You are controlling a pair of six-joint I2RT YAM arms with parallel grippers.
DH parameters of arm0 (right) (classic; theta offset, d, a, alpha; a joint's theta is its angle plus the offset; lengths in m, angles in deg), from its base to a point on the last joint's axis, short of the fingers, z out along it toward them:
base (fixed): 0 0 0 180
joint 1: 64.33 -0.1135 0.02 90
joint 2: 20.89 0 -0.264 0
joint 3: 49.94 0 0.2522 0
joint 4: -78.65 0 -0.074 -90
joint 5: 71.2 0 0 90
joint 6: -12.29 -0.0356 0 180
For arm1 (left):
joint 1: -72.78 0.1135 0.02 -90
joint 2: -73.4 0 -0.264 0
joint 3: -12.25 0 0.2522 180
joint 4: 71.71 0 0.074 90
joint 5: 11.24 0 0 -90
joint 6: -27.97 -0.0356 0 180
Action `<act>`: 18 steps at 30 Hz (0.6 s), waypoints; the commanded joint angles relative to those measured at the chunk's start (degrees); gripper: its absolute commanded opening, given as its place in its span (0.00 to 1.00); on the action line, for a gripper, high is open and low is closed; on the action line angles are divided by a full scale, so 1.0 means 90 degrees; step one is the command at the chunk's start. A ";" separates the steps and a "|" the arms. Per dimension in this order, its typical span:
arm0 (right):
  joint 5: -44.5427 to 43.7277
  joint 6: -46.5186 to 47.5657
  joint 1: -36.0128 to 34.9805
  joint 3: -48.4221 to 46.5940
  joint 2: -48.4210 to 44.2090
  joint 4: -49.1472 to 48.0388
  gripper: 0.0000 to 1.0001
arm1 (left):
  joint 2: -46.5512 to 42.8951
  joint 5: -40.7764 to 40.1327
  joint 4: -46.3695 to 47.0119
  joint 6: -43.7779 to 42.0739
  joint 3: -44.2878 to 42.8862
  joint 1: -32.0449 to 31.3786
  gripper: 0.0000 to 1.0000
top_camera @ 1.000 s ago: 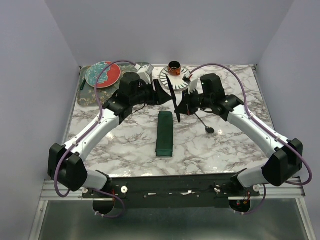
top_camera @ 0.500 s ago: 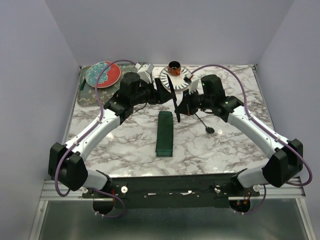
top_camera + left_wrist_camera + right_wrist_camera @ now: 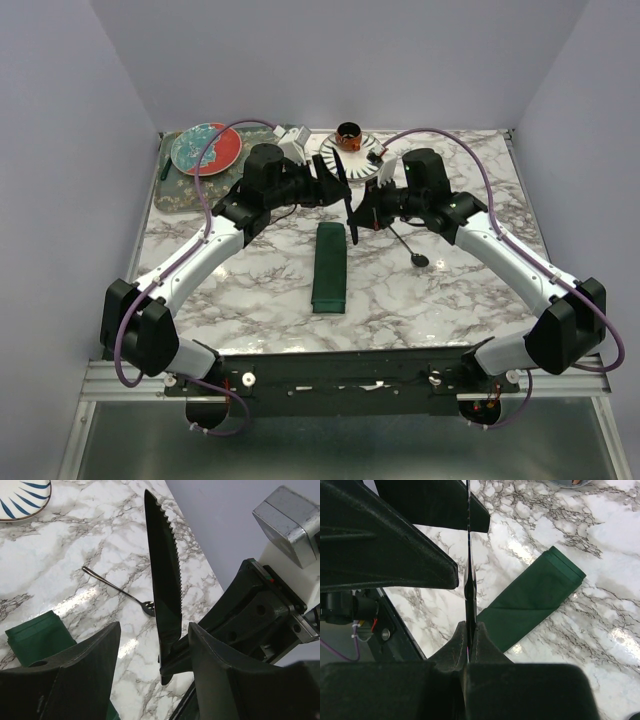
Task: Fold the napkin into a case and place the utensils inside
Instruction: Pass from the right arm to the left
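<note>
The napkin is already folded into a case (image 3: 329,266), lying mid-frame on the table (image 3: 250,290). The right tool (image 3: 468,629) pinches the black knife (image 3: 165,580) upright. The left tool (image 3: 154,630) is spread near the blade. Both utensils seem still uninserted.

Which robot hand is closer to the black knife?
Right. The right gripper is shut on the knife, holding it. The left gripper is open, with a finger on either side of the blade, not clamping it.
</note>
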State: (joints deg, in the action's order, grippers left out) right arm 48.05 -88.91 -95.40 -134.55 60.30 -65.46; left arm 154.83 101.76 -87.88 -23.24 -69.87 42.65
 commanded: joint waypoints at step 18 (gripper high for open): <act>0.0451 -0.0230 -0.0054 0.0099 -0.0134 -0.0437 0.01 | 0.0132 0.0539 0.0620 0.0085 -0.0149 -0.0041 0.44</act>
State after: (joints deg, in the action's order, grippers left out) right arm 50.24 -89.94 -95.49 -134.29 60.30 -66.53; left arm 155.31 104.63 -84.61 -22.59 -70.09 42.65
